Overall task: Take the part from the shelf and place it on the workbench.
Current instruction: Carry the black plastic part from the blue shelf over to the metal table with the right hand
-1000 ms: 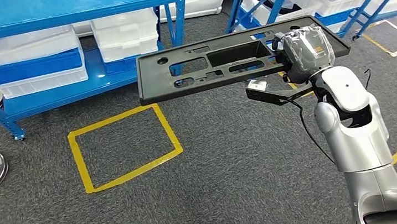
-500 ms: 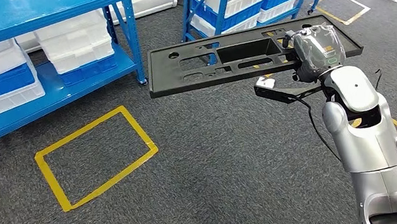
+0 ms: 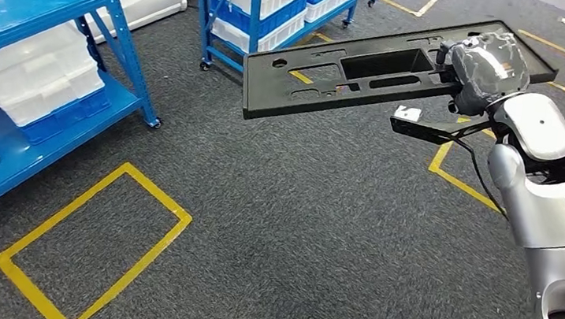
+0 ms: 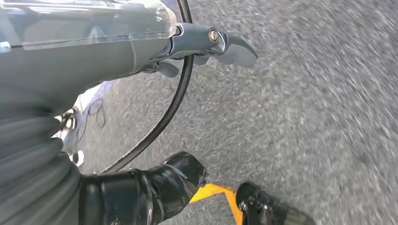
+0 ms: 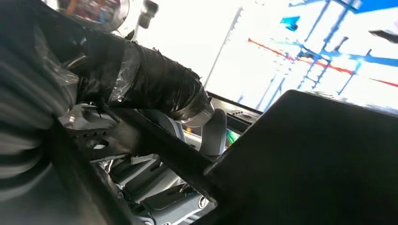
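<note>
You have the part [image 3: 367, 73], a long flat black plate with cut-outs and a sunken rectangular pocket, up in the air across the upper middle and upper right of the head view, roughly level and well clear of the carpet. The right hand [image 3: 483, 66] grips it near its right end; in the right wrist view the dark fingers [image 5: 155, 89] wrap over the part's edge [image 5: 309, 159], so that hold looks firm. The silver right arm [image 3: 545, 195] comes up from the lower right of the frame.

Your left hand [image 4: 206, 44] hangs over grey carpet in the left wrist view, fingers apart and holding nothing.

Around the part, blue shelving [image 3: 53, 48] with white and blue bins [image 3: 29, 89] sits at the upper left, and a second blue rack [image 3: 268, 3] stands at the top middle. Yellow tape boxes [image 3: 92, 246] mark the floor at lower left and at the right edge behind the arm.

By the look of it, the pick from the shelf is done and you are in the carry. No counter is visible, so finding it, lining up and setting the part down are all left.
</note>
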{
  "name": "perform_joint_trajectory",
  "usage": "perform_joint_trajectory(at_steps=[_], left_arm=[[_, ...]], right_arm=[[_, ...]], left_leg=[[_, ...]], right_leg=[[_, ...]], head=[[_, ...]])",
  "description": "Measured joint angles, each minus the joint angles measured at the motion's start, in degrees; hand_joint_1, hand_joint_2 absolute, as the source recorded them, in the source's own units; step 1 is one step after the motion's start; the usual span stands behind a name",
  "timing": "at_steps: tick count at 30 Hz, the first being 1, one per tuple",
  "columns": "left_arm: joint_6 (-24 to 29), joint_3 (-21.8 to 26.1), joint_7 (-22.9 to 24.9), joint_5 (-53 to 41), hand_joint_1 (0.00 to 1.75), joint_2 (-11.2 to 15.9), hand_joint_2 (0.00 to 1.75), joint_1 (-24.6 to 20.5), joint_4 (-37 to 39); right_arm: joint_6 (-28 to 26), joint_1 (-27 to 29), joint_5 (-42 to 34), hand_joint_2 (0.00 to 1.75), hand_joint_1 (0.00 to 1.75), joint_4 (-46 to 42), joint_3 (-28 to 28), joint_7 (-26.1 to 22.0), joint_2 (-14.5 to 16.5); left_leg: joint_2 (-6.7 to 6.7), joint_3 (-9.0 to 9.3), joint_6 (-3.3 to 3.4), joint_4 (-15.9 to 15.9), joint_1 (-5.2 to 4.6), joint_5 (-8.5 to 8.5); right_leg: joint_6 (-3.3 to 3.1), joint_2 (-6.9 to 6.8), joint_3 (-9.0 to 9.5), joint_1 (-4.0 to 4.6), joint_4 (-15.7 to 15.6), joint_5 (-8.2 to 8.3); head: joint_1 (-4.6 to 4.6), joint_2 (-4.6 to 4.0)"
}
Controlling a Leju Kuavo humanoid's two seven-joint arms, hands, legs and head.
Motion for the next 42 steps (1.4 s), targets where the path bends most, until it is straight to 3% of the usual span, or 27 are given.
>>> perform_joint_trajectory(at_steps=[2,4,6,8,9,11,13,14,15,16,17,19,21,23,24,26,28,30,31,32,33,35,37,38,39,41,42], left_arm=[[-0.16,-0.01,-0.19,0.05,0.0,-0.05,1.75,-0.12,0.0],[-0.24,-0.01,-0.43,0.04,0.0,-0.15,1.75,-0.2,0.0],[-0.25,-0.02,-0.56,0.02,0.0,-0.19,1.75,-0.28,0.0],[-0.25,-0.02,-0.62,-0.06,0.0,-0.24,1.75,-0.39,0.0],[-0.25,-0.02,-0.63,-0.11,0.0,-0.26,1.75,-0.4,0.0],[-0.25,-0.02,-0.66,-0.19,0.0,-0.28,1.75,-0.34,0.0],[-0.25,-0.02,-0.66,-0.21,0.0,-0.26,1.75,-0.21,0.0],[-0.25,-0.02,-0.66,-0.21,0.0,-0.26,1.75,-0.14,0.0],[-0.25,-0.01,-0.66,-0.21,0.0,-0.26,1.75,-0.09,0.0],[-0.25,-0.01,-0.66,-0.21,0.0,-0.26,1.75,-0.06,0.0],[-0.25,0.0,-0.66,-0.24,0.0,-0.25,1.75,-0.05,0.0],[-0.24,-0.01,-0.65,-0.3,0.0,-0.18,1.75,-0.02,0.0],[-0.24,-0.02,-0.64,-0.37,0.0,-0.09,1.75,-0.07,0.0],[-0.25,-0.04,-0.63,-0.43,0.0,-0.13,1.75,-0.26,0.0],[-0.25,-0.06,-0.63,-0.46,0.0,-0.19,1.75,-0.34,-0.01],[-0.24,-0.09,-0.63,-0.53,0.0,-0.26,1.75,-0.27,-0.02],[-0.23,-0.1,-0.63,-0.56,0.0,-0.19,1.75,-0.09,-0.02],[-0.23,-0.1,-0.63,-0.55,0.0,-0.15,1.75,-0.02,-0.02],[-0.24,-0.1,-0.63,-0.55,0.0,-0.15,1.75,-0.04,-0.02],[-0.24,-0.1,-0.63,-0.55,0.0,-0.16,1.75,-0.07,-0.02],[-0.25,-0.11,-0.64,-0.55,0.0,-0.16,1.75,-0.1,-0.02],[-0.26,-0.13,-0.68,-0.56,0.0,-0.17,1.75,-0.18,-0.02],[-0.25,-0.17,-0.79,-0.56,0.0,-0.17,1.75,-0.28,-0.02],[-0.26,-0.2,-0.85,-0.56,0.0,-0.19,1.75,-0.36,-0.01],[-0.26,-0.22,-0.89,-0.56,0.0,-0.22,1.75,-0.42,-0.01],[-0.26,-0.25,-0.95,-0.56,0.0,-0.26,1.75,-0.42,-0.01],[-0.26,-0.26,-0.96,-0.56,0.0,-0.26,1.75,-0.37,-0.01]], right_arm=[[0.13,0.03,-0.04,1.75,1.75,-0.02,-0.25,-0.01,-0.3],[0.39,0.05,-0.23,1.75,1.75,-0.12,-0.84,-0.03,-0.74],[0.6,0.15,-0.57,1.75,1.75,-0.3,-1.65,-0.04,-1.1],[0.71,0.47,-1.06,1.75,1.75,-0.53,-2.48,-0.04,-1.58],[0.75,0.71,-1.29,1.75,1.75,-0.69,-2.93,-0.05,-1.84],[0.8,1.05,-1.51,1.75,1.75,-0.95,-3.67,-0.05,-2.03],[0.84,1.36,-1.61,1.75,1.75,-1.02,-3.95,-0.05,-1.9],[0.87,1.58,-1.73,1.75,1.75,-1.02,-3.95,-0.05,-1.84],[0.91,1.8,-1.9,1.75,1.75,-1.02,-3.98,-0.05,-1.8],[0.93,1.97,-2.15,1.75,1.75,-1.02,-4.03,-0.05,-1.78],[1.0,2.15,-2.59,1.75,1.75,-1.02,-4.15,-0.07,-1.78],[1.27,2.79,-4.35,1.75,1.75,-1.04,-4.76,-0.22,-1.76],[1.48,3.85,-7.01,1.75,1.75,-1.22,-5.78,-0.55,-1.7],[1.25,5.26,-8.61,1.75,1.75,-1.44,-6.87,-0.86,-1.81],[0.99,6.02,-8.71,1.75,1.75,-1.51,-7.4,-0.92,-1.97],[0.55,6.86,-8.38,1.75,1.75,-1.62,-8.17,-0.85,-2.3],[0.31,7.27,-8.19,1.75,1.75,-1.65,-8.52,-0.76,-2.35],[0.24,7.79,-8.2,1.75,1.75,-1.65,-8.6,-0.74,-2.29],[0.23,8.0,-8.18,1.75,1.75,-1.66,-8.66,-0.72,-2.28],[0.23,8.1,-8.05,1.75,1.75,-1.69,-8.75,-0.67,-2.28],[0.24,8.13,-7.83,1.75,1.75,-1.77,-8.89,-0.53,-2.28],[0.25,8.12,-7.11,1.75,1.75,-1.97,-9.18,-0.14,-2.19],[0.22,8.13,-6.3,1.75,1.75,-2.15,-9.49,0.19,-2.04],[0.21,8.13,-5.93,1.75,1.75,-2.26,-9.67,0.29,-2.02],[0.21,8.18,-5.61,1.75,1.75,-2.4,-9.88,0.36,-2.01],[0.24,8.05,-5.05,1.75,1.75,-2.73,-10.31,0.48,-1.93],[0.28,7.98,-4.78,1.75,1.75,-2.86,-10.46,0.53,-1.78]], left_leg=[[1.53,0.28,-0.3,0.0,0.01,-0.28],[2.71,0.64,-0.77,-0.01,-0.12,-0.63],[3.8,0.92,-1.44,-0.09,-0.34,-0.95],[4.78,1.28,-2.18,-0.26,-0.36,-1.31],[4.2,1.33,-2.45,0.08,-0.25,-1.79],[1.1,-0.16,-2.7,3.79,-0.03,-4.29],[-1.61,-3.83,-2.62,11.27,-0.07,-7.75],[-2.06,-5.58,-2.59,14.44,-0.13,-8.68],[-2.27,-6.6,-2.52,15.91,-0.17,-8.5],[-2.43,-6.51,-2.4,15.01,-0.18,-7.1],[-2.79,-5.44,-2.21,12.14,-0.18,-4.91],[-5.28,-2.41,-1.7,4.83,-0.09,-1.35],[-6.97,-0.91,-1.29,1.54,-0.16,-0.58],[-5.89,-0.49,-0.76,0.9,-0.37,-0.37],[-5.16,-0.17,-0.36,0.36,-0.37,-0.08],[-3.58,0.46,0.35,-0.8,-0.25,0.46],[-1.96,0.7,0.61,-1.21,-0.41,0.52],[-0.28,0.74,0.58,-1.16,-0.51,0.27],[0.52,0.8,0.48,-1.12,-0.53,0.11],[1.29,0.92,0.35,-1.06,-0.54,-0.09],[2.03,1.14,0.14,-1.0,-0.55,-0.34],[3.32,1.54,-0.47,-0.96,-0.79,-0.87],[4.47,1.89,-1.13,-1.06,-0.98,-1.25],[5.12,2.14,-1.48,-1.16,-0.95,-1.44],[4.95,2.31,-1.82,-1.0,-0.83,-1.77],[2.24,1.37,-2.2,1.82,-0.58,-3.73],[0.22,-0.12,-2.21,5.0,-0.46,-5.43]], right_leg=[[0.06,-1.04,3.26,-0.2,-5.43,3.12],[-0.34,-3.35,7.39,0.22,-12.79,5.4],[-1.05,-4.17,8.53,0.9,-15.29,5.51],[-1.8,-2.8,8.53,1.05,-15.53,5.64],[-2.18,-2.15,8.71,0.95,-15.84,5.76],[-3.03,-0.95,9.11,0.7,-16.43,6.01],[-3.54,0.5,9.06,0.89,-16.34,5.97],[-3.65,1.34,8.99,1.0,-16.2,5.89],[-3.72,2.25,8.93,1.09,-16.0,5.82],[-3.74,3.17,8.89,1.16,-15.76,5.72],[-3.7,4.07,8.87,1.2,-15.5,5.61],[-3.41,5.7,8.63,1.18,-14.87,5.36],[-2.72,7.07,8.14,0.93,-14.61,5.41],[-1.77,8.47,7.92,0.59,-14.99,5.79],[-1.43,8.12,7.89,0.53,-15.0,5.8],[-0.97,4.75,6.63,0.63,-12.54,4.32],[-0.59,1.0,3.28,0.47,-6.04,1.13],[-0.22,0.11,0.64,0.06,-1.09,-0.27],[-0.1,-0.11,0.75,-0.1,-1.35,0.46],[-0.06,-0.53,2.12,-0.19,-3.83,2.07],[-0.08,-1.57,4.32,-0.18,-7.83,3.8],[-0.49,-3.71,7.9,0.45,-14.26,5.76],[-1.12,-3.81,8.58,1.11,-15.74,5.7],[-1.47,-2.95,8.55,1.17,-15.88,5.72],[-1.79,-2.24,8.7,1.09,-16.08,5.74],[-2.66,-0.91,9.15,0.87,-16.56,5.82],[-3.04,-0.33,9.32,0.77,-16.69,5.82]], head=[[0.0,0.0],[0.0,0.0],[-0.02,0.0],[-0.04,0.0],[-0.04,0.0],[-0.05,0.0],[-0.06,0.0],[-0.05,0.0],[-0.05,0.0],[-0.05,0.0],[-0.05,0.0],[-0.03,0.0],[-0.04,0.0],[-0.06,0.0],[-0.03,0.0],[0.15,0.0],[0.29,0.0],[0.28,0.0],[0.29,0.0],[0.29,0.0],[0.29,0.0],[0.28,0.0],[0.27,0.0],[0.26,0.0],[0.25,0.0],[0.25,0.0],[0.24,0.0]])
